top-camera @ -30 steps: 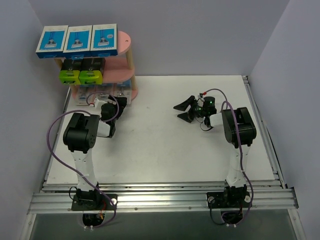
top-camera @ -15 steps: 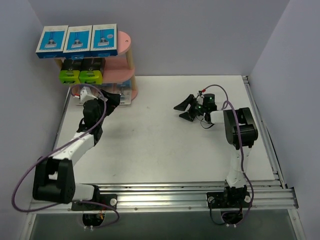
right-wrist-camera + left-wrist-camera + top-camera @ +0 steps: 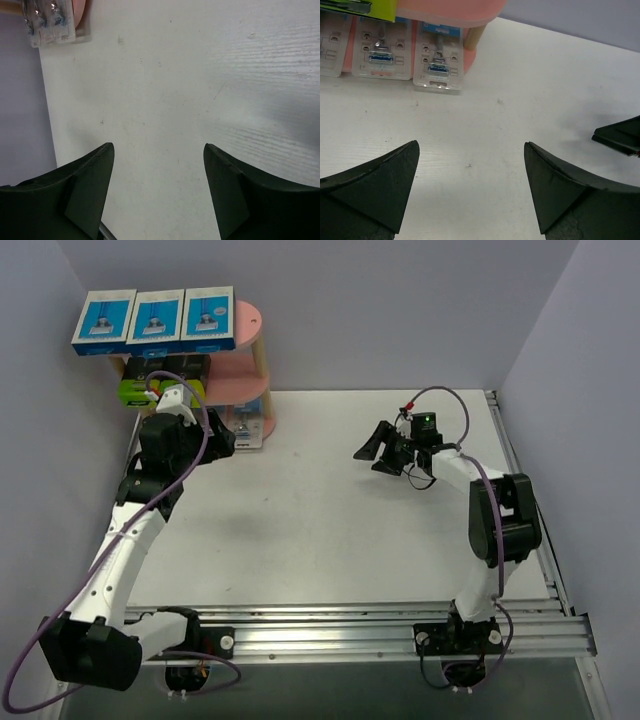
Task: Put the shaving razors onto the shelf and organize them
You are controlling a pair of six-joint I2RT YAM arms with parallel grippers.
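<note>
Shaving razors (image 3: 155, 320) sit on the shelf (image 3: 252, 348), table's far-left corner. We see left gripper (image 3: 470, 150) and right gripper (image 3: 157, 147) with fingers spread.

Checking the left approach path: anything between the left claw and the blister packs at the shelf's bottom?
Nothing visible. Only bare table lies between the open left claw and the blister packs. A pink shelf board overhangs their tops, and a wooden post stands beside the end pack.
</note>
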